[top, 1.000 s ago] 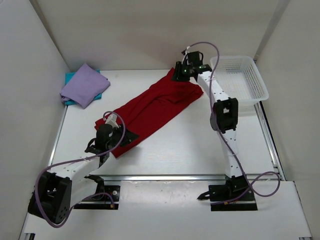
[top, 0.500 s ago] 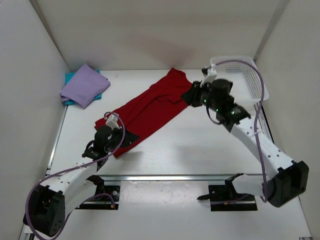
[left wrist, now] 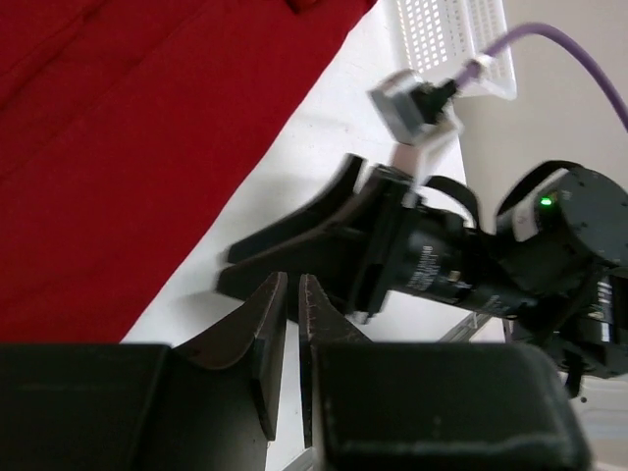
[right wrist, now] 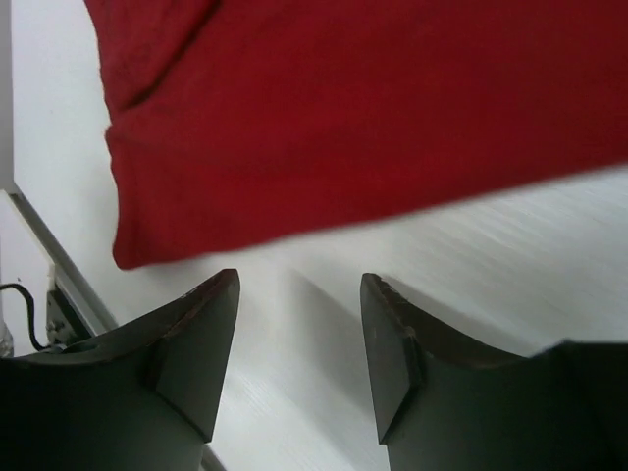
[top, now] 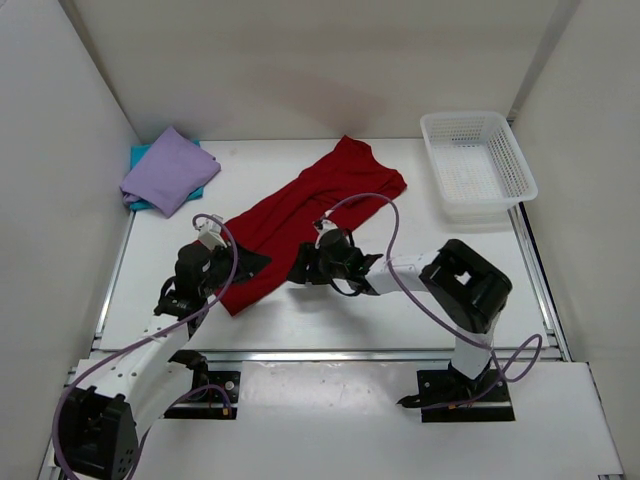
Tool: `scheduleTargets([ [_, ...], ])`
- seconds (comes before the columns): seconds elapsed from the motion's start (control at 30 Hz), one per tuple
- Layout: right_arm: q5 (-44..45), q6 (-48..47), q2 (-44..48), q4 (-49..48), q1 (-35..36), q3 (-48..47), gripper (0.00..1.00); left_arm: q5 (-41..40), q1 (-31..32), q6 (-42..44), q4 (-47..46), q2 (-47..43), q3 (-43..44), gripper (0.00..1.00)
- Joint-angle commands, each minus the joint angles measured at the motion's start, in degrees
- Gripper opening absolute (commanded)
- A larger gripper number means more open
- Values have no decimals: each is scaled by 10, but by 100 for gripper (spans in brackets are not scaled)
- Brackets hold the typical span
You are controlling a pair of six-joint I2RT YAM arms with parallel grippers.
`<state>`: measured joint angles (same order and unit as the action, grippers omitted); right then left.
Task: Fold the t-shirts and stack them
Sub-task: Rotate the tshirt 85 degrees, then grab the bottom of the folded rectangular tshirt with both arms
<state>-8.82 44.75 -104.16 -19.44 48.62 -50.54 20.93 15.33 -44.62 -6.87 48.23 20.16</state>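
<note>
The dark red t-shirt (top: 310, 205) lies spread diagonally across the table, seen close up in both wrist views (left wrist: 118, 147) (right wrist: 373, 98). The pale lavender t-shirt (top: 168, 170) lies folded on the teal t-shirt (top: 139, 154) at the far left. My left gripper (top: 252, 263) (left wrist: 292, 280) hangs by the red shirt's near hem, all but shut, with a thin slit and nothing in it. My right gripper (top: 298, 270) (right wrist: 299, 280) hovers open over bare table just off the same hem, pointing toward the left gripper.
A white mesh basket (top: 478, 165) (left wrist: 451, 39) stands at the far right. The right arm's wrist (left wrist: 442, 265) sits close in front of the left gripper. White walls close in the table on the left, back and right.
The right arm swung from the shirt's far end near the basket down to the near hem and opened wide. The shirt's far end now lies flat. The left gripper shifted slightly.
</note>
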Motion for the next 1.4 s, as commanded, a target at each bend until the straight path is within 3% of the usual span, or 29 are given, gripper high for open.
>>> scheduleTargets([
  [0.0, 25, 53, -59, -22, 24, -42, 50, 19, -4, 1, -2, -9, 10, 23],
  [0.2, -7, 89, -126, 8, 28, -94, 39, 21, -7, 6, -2, -15, 6, 23],
  [0.27, -14, 92, -127, 11, 12, -98, 15, 18, -10, 4, -2, -8, 2, 23],
  [0.33, -24, 85, -101, 10, -7, -78, 0, 15, -7, 10, 2, -5, 1, 23],
  [0.47, -22, 47, 33, -6, -70, 76, 0, 6, 5, 27, 12, 15, 3, 23],
  [0.57, -47, 13, 224, 12, -163, 228, 0, -2, 34, 30, 14, 41, 0, 24],
  [0.63, -136, -13, 292, 66, -240, 279, 4, -18, 79, 49, 30, 56, 6, 27],
  [0.67, -152, -37, 315, 85, -284, 301, 13, -42, 91, 61, 42, 66, 8, 28],
  [0.7, -160, -53, 368, 117, -310, 321, 29, -55, 108, 70, 54, 69, 11, 30],
  [0.77, -125, -68, 472, 189, -310, 332, 45, -74, 139, 85, 85, 74, 14, 34],
  [0.8, -109, -70, 493, 211, -310, 331, 48, -100, 141, 100, 96, 71, 14, 37],
  [0.93, -101, -46, 591, 308, -303, 369, 43, -128, 167, 129, 147, 84, 8, 47],
  [1.03, -70, 0, 655, 355, -250, 404, 40, -114, 187, 129, 148, 116, 3, 57],
  [1.17, 21, 57, 725, 451, -182, 405, 40, -94, 223, 122, 129, 170, 7, 58],
  [1.37, 37, 94, 747, 499, -136, 410, 39, -63, 245, 110, 107, 208, 13, 60],
])
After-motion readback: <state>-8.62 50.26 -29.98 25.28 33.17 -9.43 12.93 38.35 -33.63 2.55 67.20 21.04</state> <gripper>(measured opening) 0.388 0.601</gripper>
